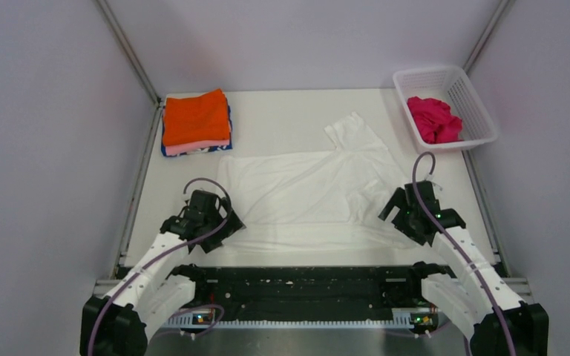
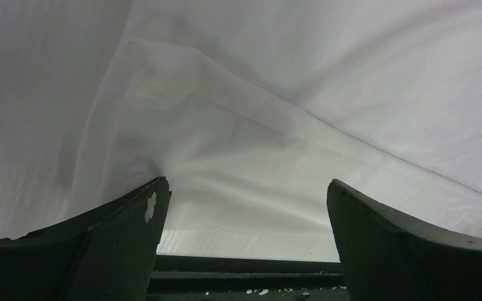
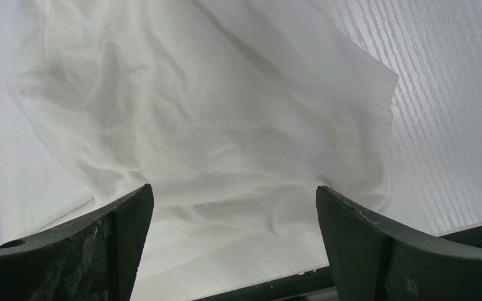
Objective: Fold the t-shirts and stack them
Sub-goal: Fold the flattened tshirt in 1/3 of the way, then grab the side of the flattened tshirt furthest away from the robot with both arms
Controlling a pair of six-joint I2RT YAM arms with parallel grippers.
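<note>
White shirt (image 1: 304, 196) lies flat, long axis crosswise, spanning from left gripper (image 1: 226, 222) to right gripper (image 1: 392, 213), near hem just ahead of both, each spread and empty, equally near its own corner.

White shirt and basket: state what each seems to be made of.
White shirt: thin, soft cloth with a matte finish, probably a cotton-like knit. In the wrist views it lies in loose creases and drapes limply.
Basket: rigid white plastic, likely moulded. Its walls are an open lattice that keeps straight edges and a firm rim.
</note>
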